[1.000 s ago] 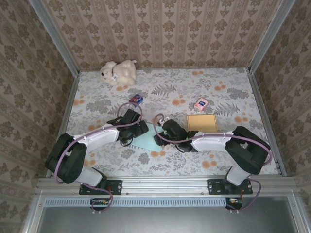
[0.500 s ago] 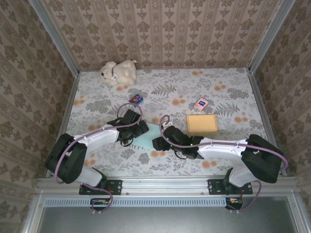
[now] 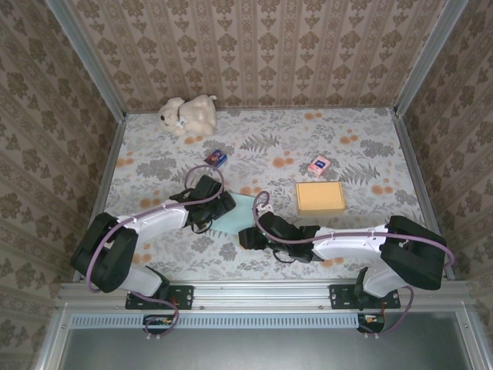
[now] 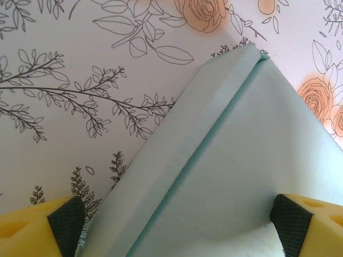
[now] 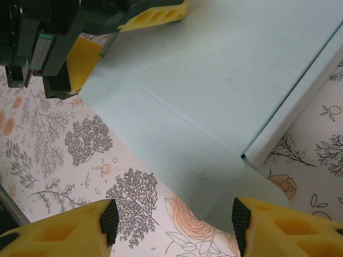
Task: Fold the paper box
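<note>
pale-green paper box lies flat within the wide-spread left tool (right tool, parted, over its corner).

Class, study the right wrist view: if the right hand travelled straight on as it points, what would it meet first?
Probably the pale teal paper box sheet, whose near flap lies just ahead of the right hand; the left hand sits beyond. Height above the paper is unclear.
</note>
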Motion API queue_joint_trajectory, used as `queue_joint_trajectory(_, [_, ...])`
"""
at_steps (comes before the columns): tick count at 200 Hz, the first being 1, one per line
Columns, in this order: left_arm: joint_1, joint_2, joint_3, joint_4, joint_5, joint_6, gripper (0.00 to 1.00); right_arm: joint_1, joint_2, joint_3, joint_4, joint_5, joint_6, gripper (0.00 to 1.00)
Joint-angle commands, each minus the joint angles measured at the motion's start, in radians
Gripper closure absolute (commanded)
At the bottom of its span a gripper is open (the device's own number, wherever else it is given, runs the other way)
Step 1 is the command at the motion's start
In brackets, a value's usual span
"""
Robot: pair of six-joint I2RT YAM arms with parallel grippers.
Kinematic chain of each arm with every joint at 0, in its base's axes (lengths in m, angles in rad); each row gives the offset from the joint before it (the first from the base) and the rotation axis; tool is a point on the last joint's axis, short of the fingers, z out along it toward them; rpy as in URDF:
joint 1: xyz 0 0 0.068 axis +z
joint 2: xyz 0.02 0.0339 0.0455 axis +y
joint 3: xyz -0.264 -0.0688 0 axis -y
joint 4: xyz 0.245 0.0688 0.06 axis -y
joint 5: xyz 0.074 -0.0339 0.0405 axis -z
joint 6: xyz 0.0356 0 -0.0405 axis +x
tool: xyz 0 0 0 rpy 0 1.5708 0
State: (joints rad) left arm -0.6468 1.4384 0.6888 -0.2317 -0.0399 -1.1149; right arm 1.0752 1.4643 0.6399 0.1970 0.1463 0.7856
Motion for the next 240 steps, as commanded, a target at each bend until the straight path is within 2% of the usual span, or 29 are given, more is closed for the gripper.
queue_joint_trajectory(1, [-0.009,0.027,-0.05,-0.119,-0.009,-0.017,0.08,0.007,0.026,-0.001,0.027,0.021,0.023,0.39])
queue_joint_trajectory(92, [-0.02,0.026,-0.056,-0.118,-0.025,-0.031,0.08,0.006,0.07,0.0,0.036,0.049,0.021,0.39])
queue_joint_trajectory(150, [-0.024,0.029,-0.057,-0.113,-0.027,-0.032,0.08,0.006,0.11,0.0,0.093,0.019,0.012,0.39])
queue_joint_trajectory(211, [-0.028,0.036,-0.054,-0.113,-0.034,-0.034,0.09,0.011,0.116,0.004,0.089,0.035,-0.018,0.5])
queue_joint_trajectory(240, [-0.031,0.036,-0.053,-0.115,-0.035,-0.037,0.09,0.024,0.118,0.019,0.062,0.072,-0.045,0.51])
